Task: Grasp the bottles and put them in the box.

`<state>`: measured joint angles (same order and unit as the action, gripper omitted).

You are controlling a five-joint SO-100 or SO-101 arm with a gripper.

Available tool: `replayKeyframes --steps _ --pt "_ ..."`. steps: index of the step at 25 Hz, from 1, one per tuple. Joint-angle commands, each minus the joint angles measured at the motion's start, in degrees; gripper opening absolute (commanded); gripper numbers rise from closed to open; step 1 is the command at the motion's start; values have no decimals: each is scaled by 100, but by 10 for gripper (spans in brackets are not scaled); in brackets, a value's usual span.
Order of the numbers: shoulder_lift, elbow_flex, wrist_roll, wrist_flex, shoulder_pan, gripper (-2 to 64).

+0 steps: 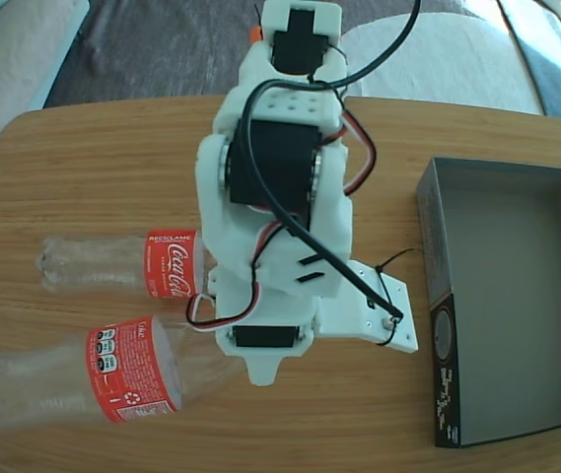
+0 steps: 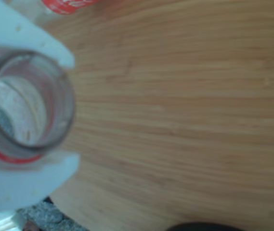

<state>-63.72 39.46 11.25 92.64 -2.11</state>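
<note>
Two clear Coca-Cola bottles with red labels are at the left of the fixed view, the upper bottle (image 1: 112,264) on its side on the wooden table apart from the arm, the lower one held up off the table. The lower bottle (image 1: 83,389) runs with its neck under the white arm (image 1: 280,197), which hides the gripper there. In the wrist view my gripper (image 2: 74,111) has a white finger above and one below that bottle's mouth (image 2: 28,106), both touching it; a red ring shows on the neck. The dark grey box (image 1: 440,296) stands empty at the right.
The round-cornered table (image 1: 83,158) ends near the top and left of the fixed view. Grey cushions (image 1: 438,54) lie beyond its far edge. A black cable (image 1: 339,266) runs down the arm. A red scrap of the other bottle's label (image 2: 67,5) shows at the wrist view's top.
</note>
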Motion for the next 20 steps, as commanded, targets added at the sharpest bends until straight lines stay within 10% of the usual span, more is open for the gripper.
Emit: replayKeyframes --steps 1,20 --pt "-211 -545 237 325 167 26" --pt "-1837 220 668 545 3445 24"
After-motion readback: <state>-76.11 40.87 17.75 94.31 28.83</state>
